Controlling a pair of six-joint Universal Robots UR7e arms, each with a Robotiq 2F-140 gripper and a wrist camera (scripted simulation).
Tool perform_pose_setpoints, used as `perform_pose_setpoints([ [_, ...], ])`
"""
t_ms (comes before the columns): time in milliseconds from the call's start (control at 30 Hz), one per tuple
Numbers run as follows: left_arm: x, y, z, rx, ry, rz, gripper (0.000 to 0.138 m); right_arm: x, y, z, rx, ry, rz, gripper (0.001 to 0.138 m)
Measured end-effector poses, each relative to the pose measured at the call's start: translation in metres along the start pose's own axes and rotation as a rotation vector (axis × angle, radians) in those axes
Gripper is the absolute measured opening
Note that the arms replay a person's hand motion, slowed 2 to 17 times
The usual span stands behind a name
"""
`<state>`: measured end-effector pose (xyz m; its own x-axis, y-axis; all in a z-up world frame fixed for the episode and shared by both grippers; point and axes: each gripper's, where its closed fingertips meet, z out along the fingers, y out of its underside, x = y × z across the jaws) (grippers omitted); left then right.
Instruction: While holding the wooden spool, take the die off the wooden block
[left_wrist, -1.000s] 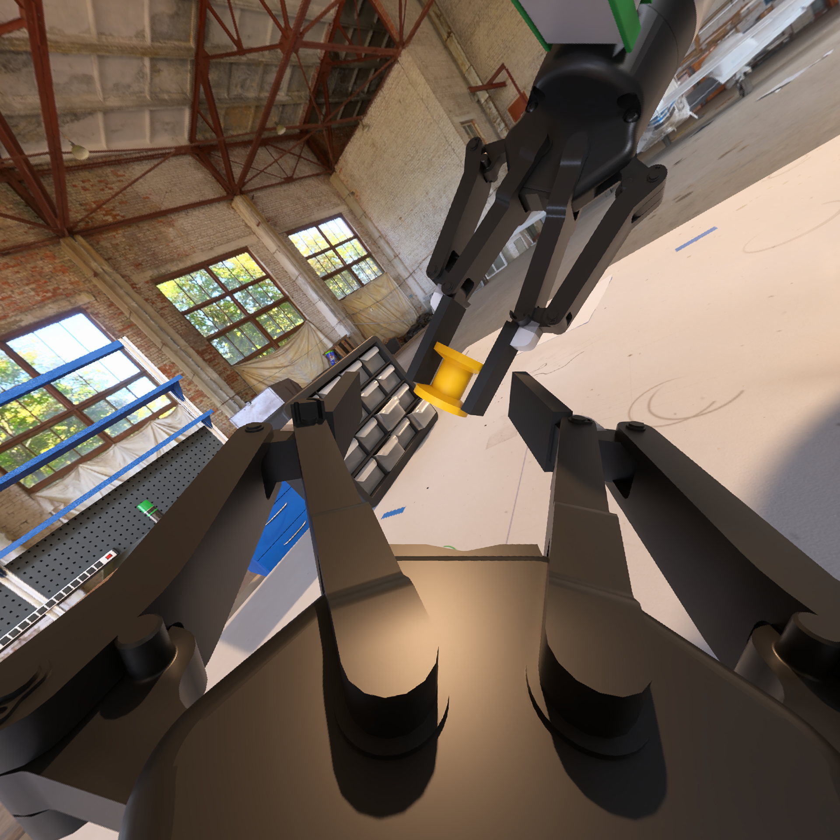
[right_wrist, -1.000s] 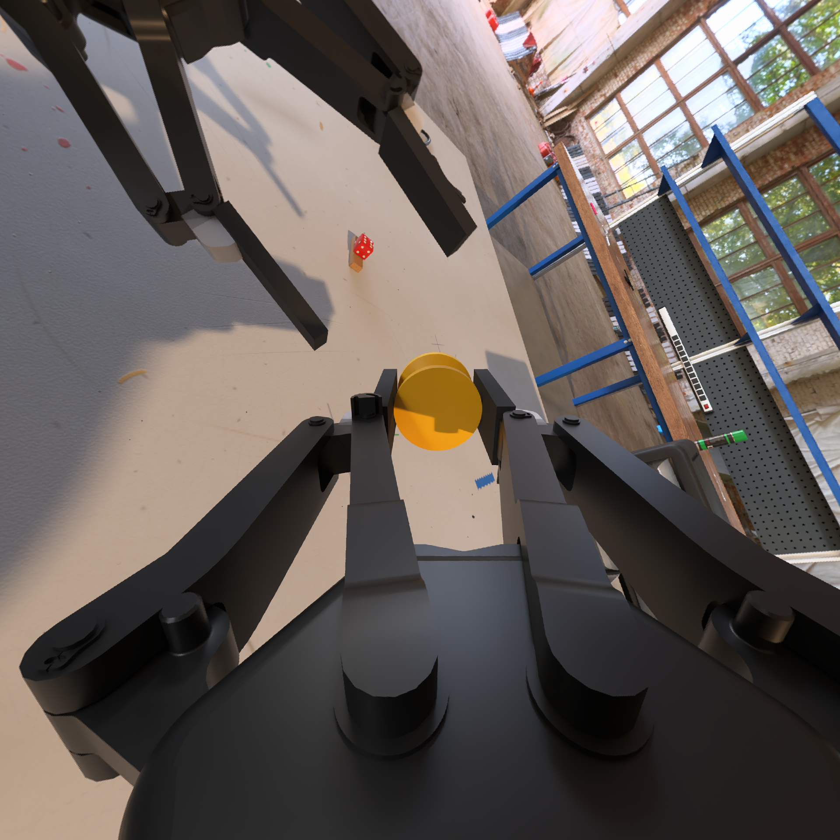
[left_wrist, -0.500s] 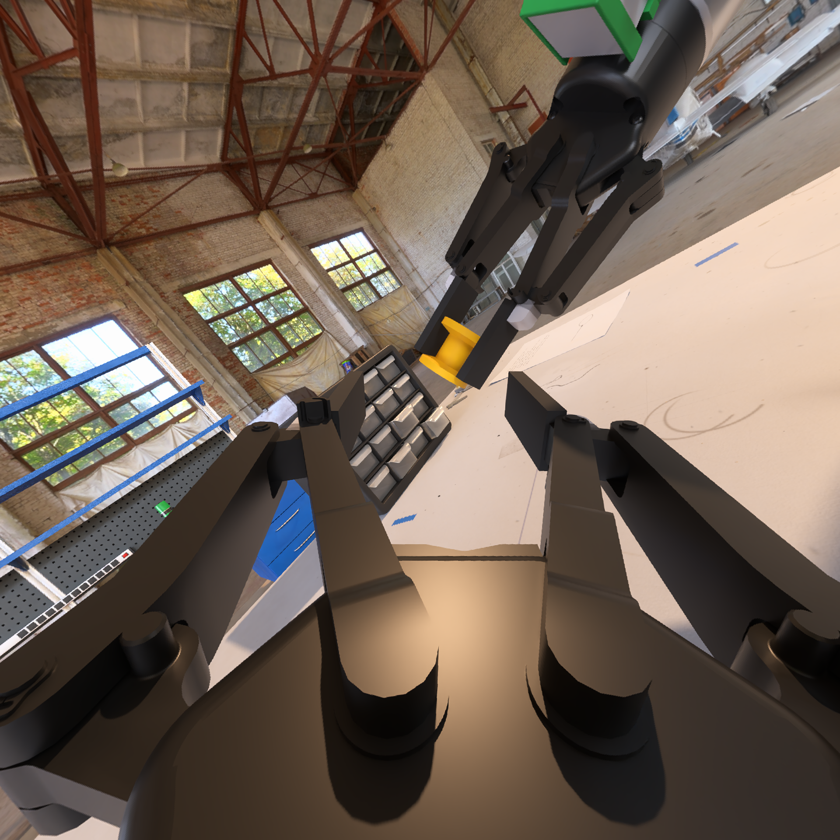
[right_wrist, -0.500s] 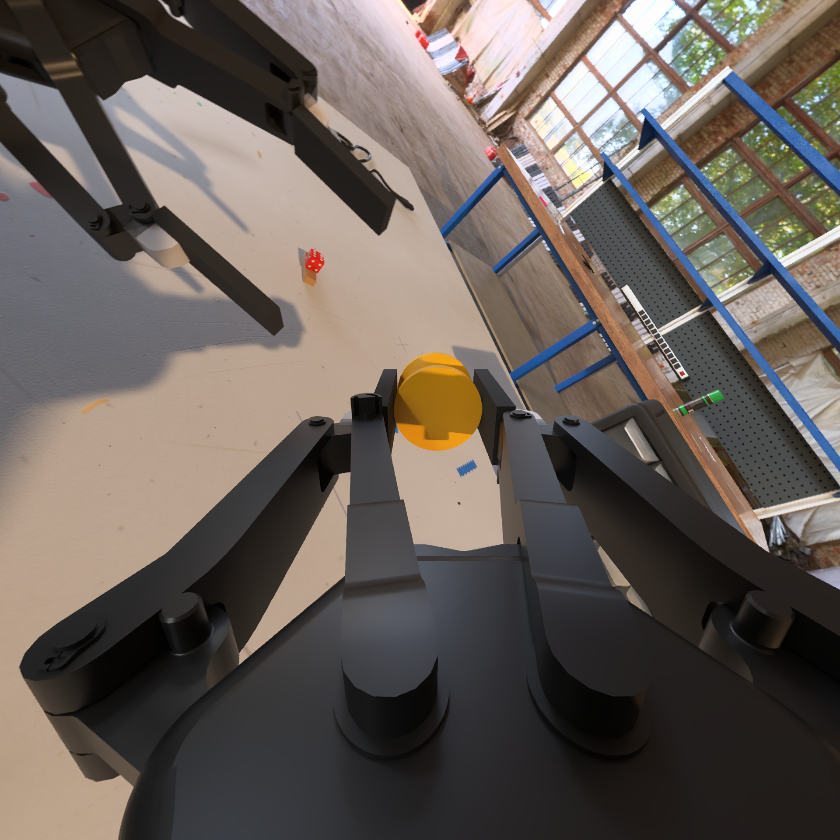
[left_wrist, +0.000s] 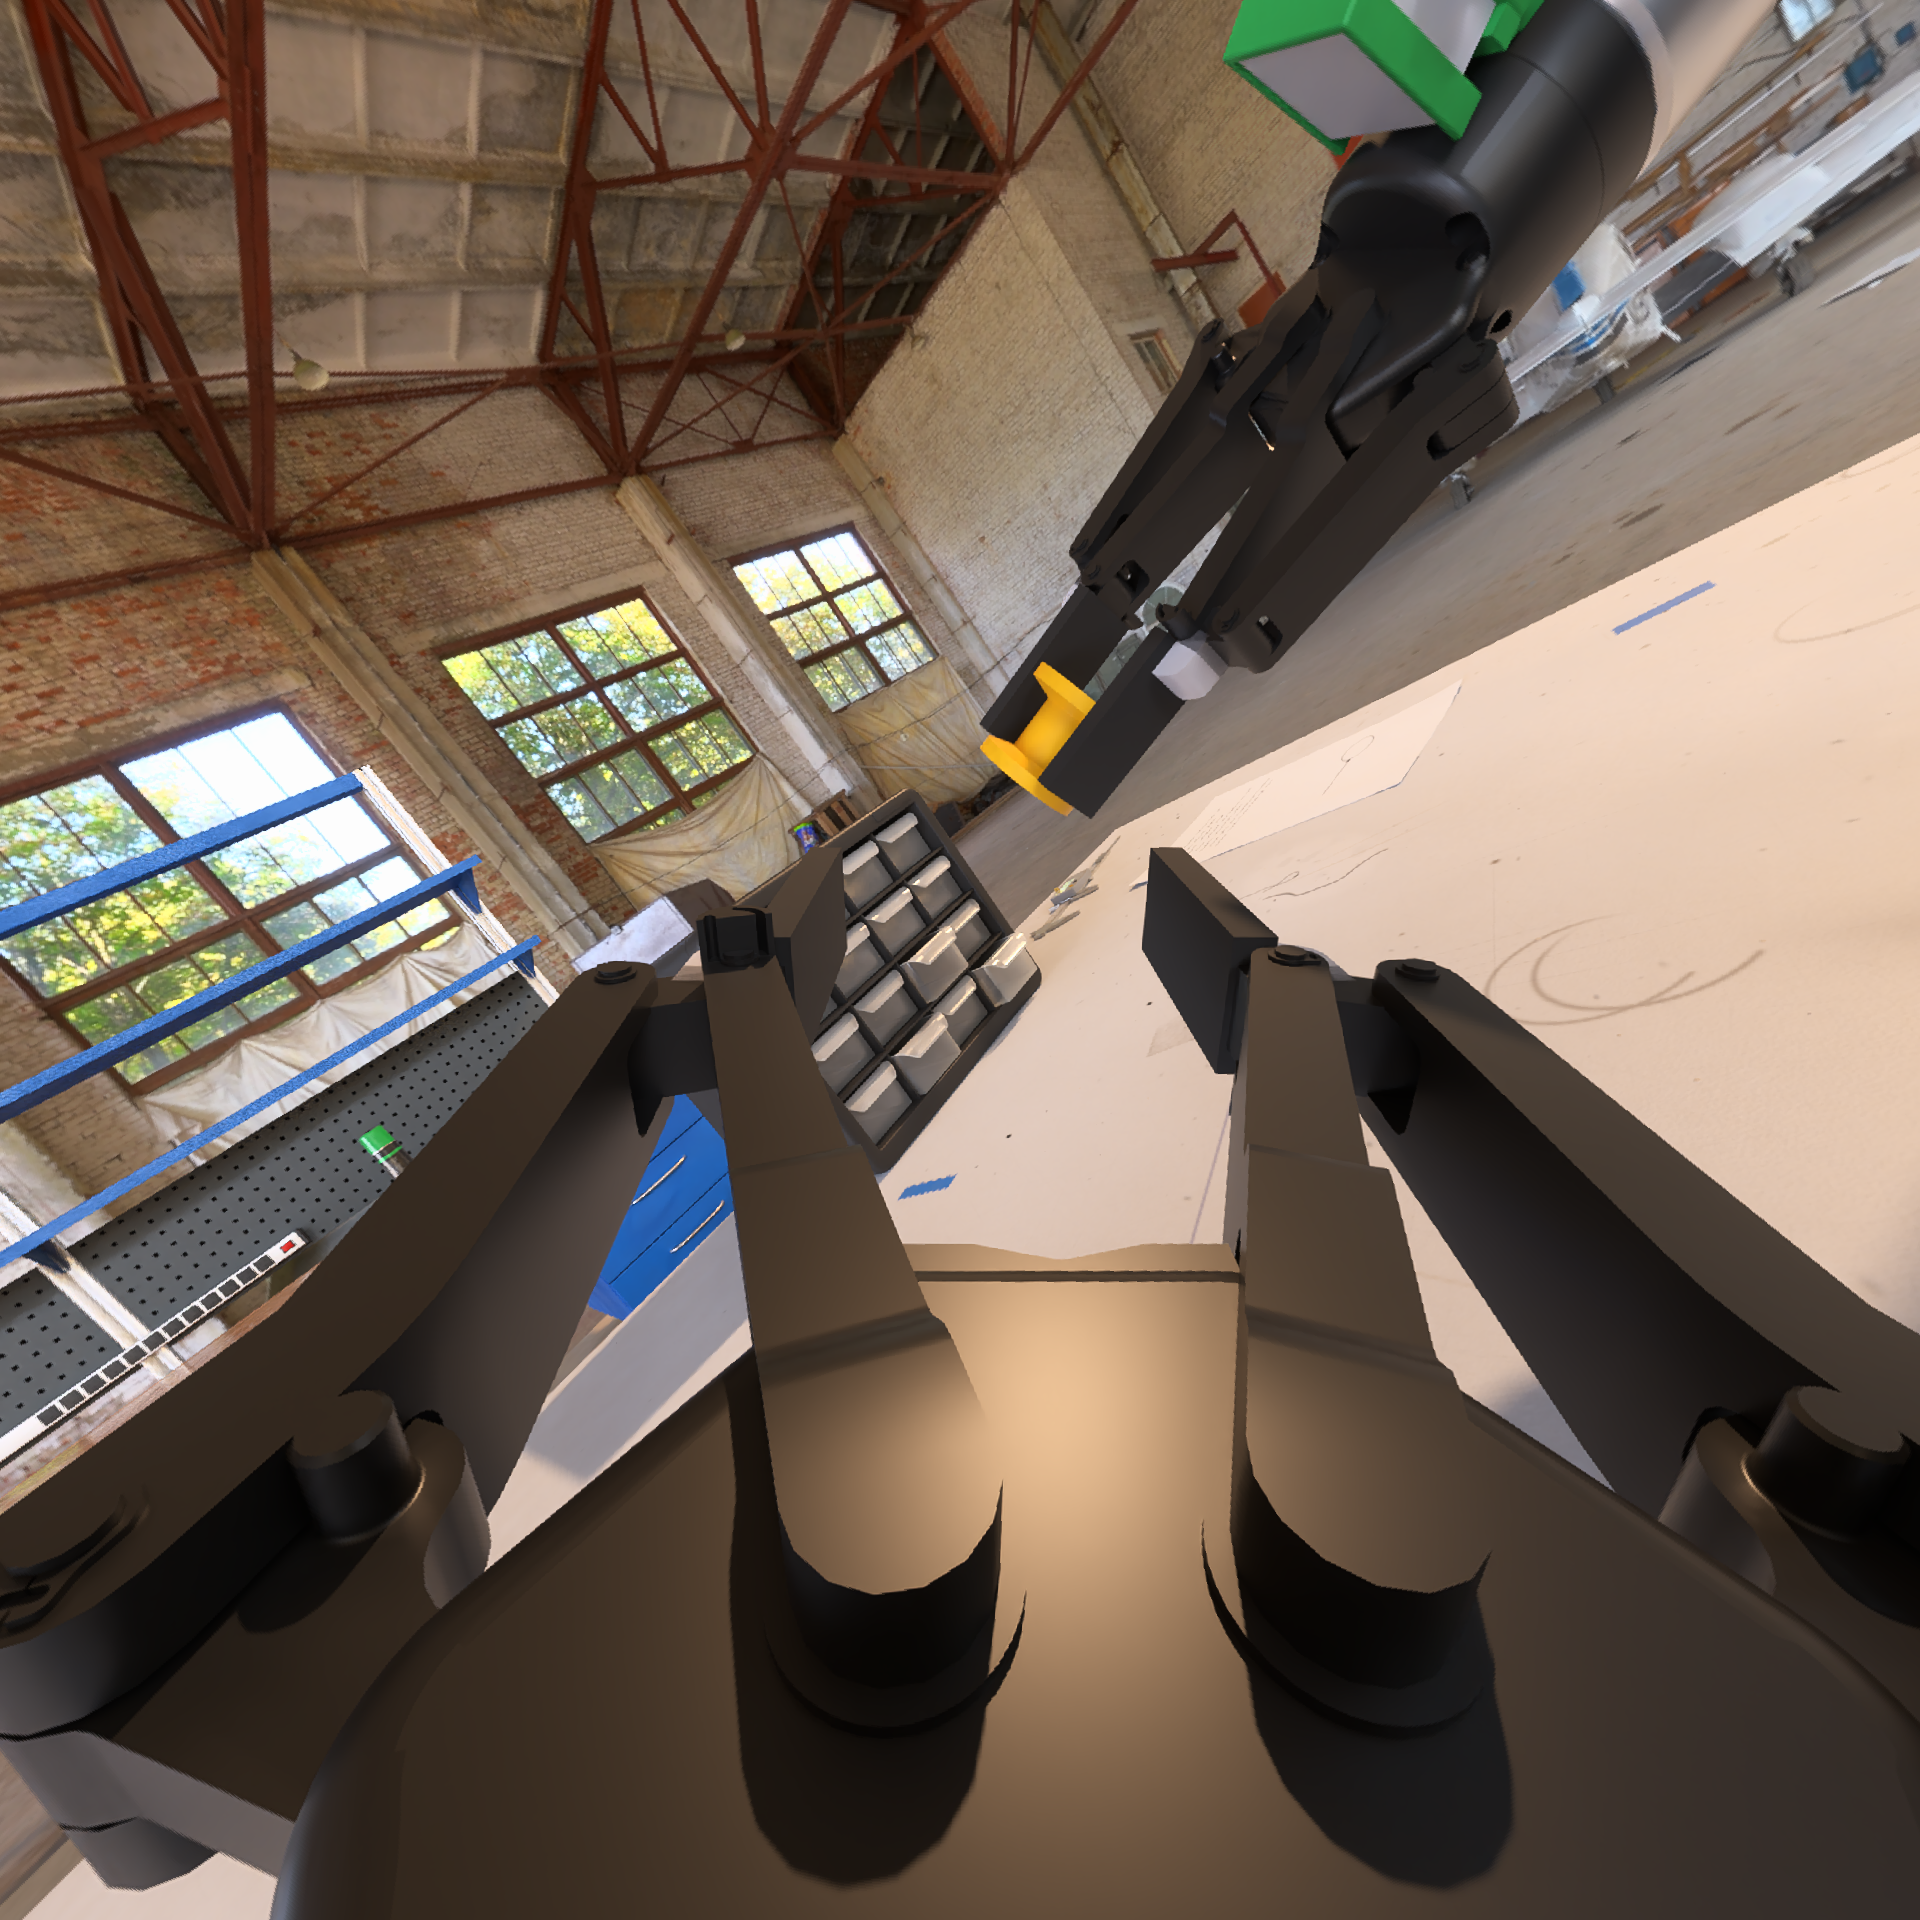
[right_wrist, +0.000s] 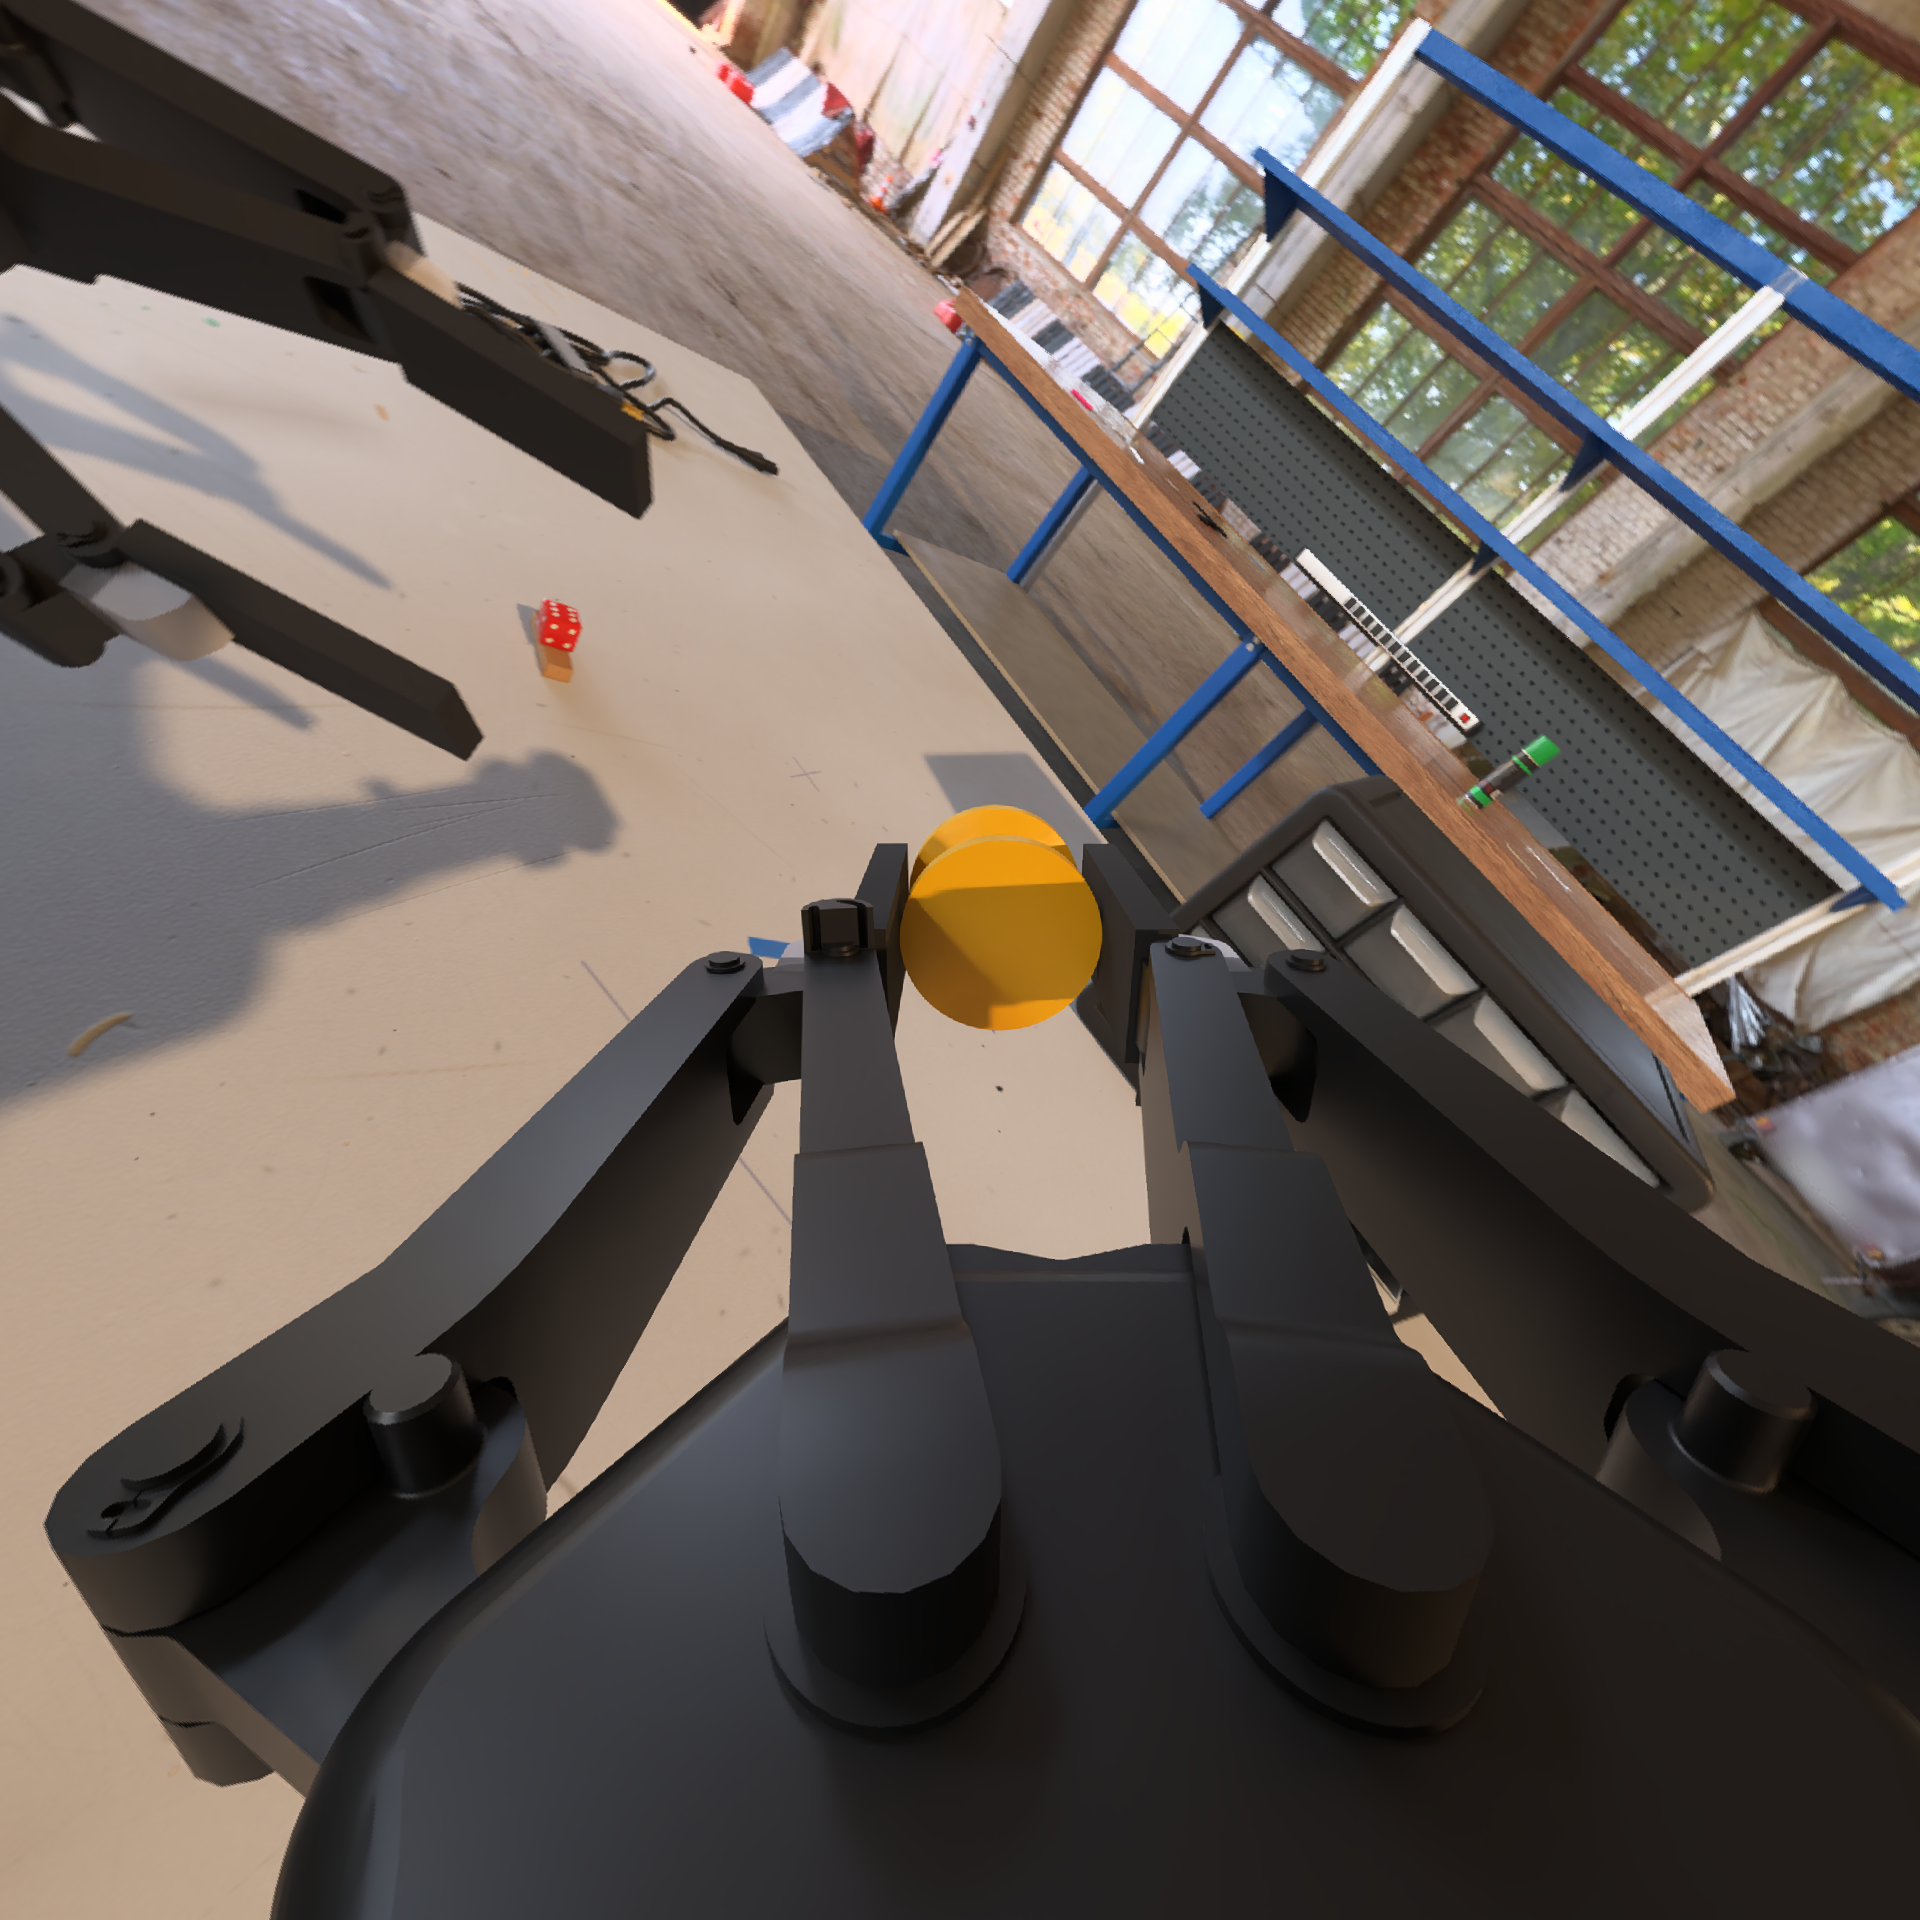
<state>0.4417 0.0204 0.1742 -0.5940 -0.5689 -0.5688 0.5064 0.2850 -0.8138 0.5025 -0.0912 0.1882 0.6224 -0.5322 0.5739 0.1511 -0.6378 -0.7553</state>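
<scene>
My right gripper (right_wrist: 997, 914) is shut on the yellow wooden spool (right_wrist: 1000, 931) and holds it in the air above the table; it also shows in the left wrist view (left_wrist: 1075, 743) with the spool (left_wrist: 1034, 740). A red die (right_wrist: 558, 627) sits on a small wooden block (right_wrist: 557, 665) on the table, far ahead and left of the spool. My left gripper (left_wrist: 987, 925) is open and empty; in the right wrist view its fingers (right_wrist: 343, 665) hang above the table left of the die. The die does not show in the left wrist view.
A dark drawer organiser (left_wrist: 914, 997) stands at the table's edge (right_wrist: 1434, 966). A black cable (right_wrist: 623, 384) lies at the far end of the table (right_wrist: 312, 1039). A sheet of paper (left_wrist: 1320, 779) lies flat. A workbench with a pegboard (right_wrist: 1455, 582) stands beyond.
My right gripper has lifted and swung away with the spool, so it looks farther off in the left wrist view. The die now sits farther left in the right wrist view.
</scene>
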Motion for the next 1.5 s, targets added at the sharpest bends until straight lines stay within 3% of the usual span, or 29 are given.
perform_pose_setpoints([
  [433,-0.003,0.001,-0.001,0.001,-0.011,-0.02,0.073,0.043,0.024,-0.019,-0.068,0.132,0.188,0.045],
  [700,-0.003,0.001,-0.001,0.002,-0.012,-0.026,0.069,0.057,0.049,-0.028,-0.146,0.174,0.284,0.045],
  [1200,-0.002,0.002,-0.001,0.002,-0.009,-0.032,0.066,0.093,0.092,-0.055,-0.276,0.311,0.39,0.045],
  [1500,-0.001,0.003,0.0,0.0,-0.002,-0.04,0.064,0.1,0.118,-0.064,-0.332,0.339,0.477,0.045],
])
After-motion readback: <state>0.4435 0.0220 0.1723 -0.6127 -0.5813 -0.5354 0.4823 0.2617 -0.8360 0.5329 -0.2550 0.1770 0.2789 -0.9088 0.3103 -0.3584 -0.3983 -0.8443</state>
